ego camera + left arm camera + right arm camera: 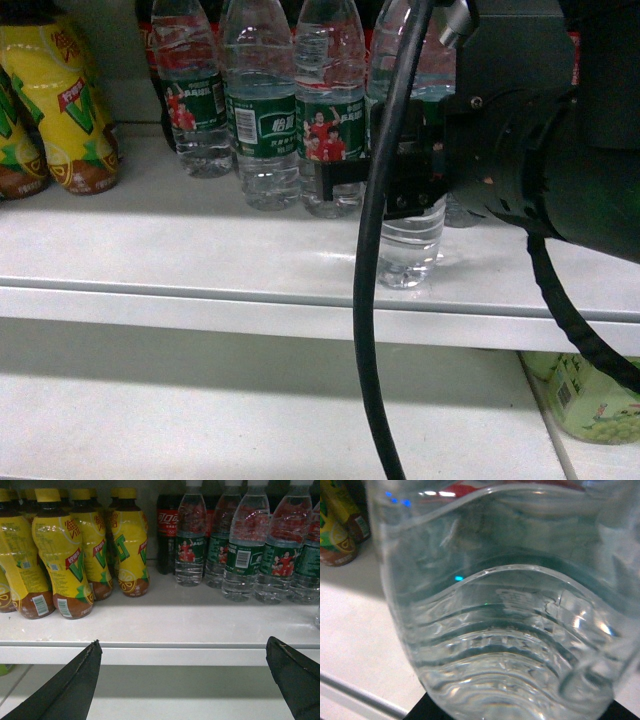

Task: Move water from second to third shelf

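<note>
The right arm reaches in level from the right of the head view, its bulky black wrist and a thick black cable crossing in front of the shelf. Its right pincer (400, 185) is closed around the water bottle (408, 245) at mid-height; the bottle stands near the front edge of the white shelf (200, 250), and its clear ribbed base fills the right wrist view. The left pincer (185, 652) hangs spread wide and empty, its two matte black tips in front of the shelf's front lip. Behind stand more clear ribbed water bottles (262, 120) with glossy dark green labels, dark cola bottles (167, 530), and curvy yellow-wrapped tea bottles (62, 555) on the left.
</note>
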{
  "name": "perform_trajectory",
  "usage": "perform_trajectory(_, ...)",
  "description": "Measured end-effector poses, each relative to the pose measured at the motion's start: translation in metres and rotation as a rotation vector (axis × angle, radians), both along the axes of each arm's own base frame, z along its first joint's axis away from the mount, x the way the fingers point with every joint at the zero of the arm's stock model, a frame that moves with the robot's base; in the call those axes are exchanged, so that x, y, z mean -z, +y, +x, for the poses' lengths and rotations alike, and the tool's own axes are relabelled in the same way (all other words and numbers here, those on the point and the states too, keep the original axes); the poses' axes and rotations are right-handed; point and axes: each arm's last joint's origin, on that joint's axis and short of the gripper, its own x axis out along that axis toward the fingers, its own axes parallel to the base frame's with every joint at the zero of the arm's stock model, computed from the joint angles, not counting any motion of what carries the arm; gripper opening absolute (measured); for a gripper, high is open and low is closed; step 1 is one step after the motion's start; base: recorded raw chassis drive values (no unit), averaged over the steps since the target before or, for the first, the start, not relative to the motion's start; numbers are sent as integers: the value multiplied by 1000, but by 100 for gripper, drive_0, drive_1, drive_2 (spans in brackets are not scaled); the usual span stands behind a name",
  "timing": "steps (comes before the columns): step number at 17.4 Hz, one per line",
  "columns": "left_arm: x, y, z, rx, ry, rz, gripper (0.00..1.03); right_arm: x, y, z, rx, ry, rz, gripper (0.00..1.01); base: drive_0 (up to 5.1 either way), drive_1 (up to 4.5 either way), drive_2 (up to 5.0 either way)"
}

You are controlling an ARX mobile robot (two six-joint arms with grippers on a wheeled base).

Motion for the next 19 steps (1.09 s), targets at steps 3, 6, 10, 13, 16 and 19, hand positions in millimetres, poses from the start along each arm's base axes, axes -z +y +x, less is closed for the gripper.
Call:
perform_trajectory(3, 0, 0, 0, 0, 0, 0, 98, 0, -7, -12, -14, 4, 2, 39, 0, 0, 0)
perform_trajectory(6, 0, 0, 0, 0, 0, 0, 98, 1, -14, -21, -26, 5, 6, 39, 0, 0, 0)
perform_trajectory(10, 0, 0, 0, 0, 0, 0, 98, 2, -32, -36, -17, -1, 3, 39, 0, 0, 0)
perform_trajectory(13, 0, 0, 0, 0, 0, 0, 98, 5, -72, -55, 65, -17, -11, 39, 0, 0, 0)
perform_trajectory(16, 0, 0, 0, 0, 0, 0, 98, 8, -107, -87, 135, -25, 5, 39, 0, 0, 0)
perform_trajectory(19, 0, 0, 0, 0, 0, 0, 98, 9, -134, -126, 183, -27, 59, 39, 0, 0, 0)
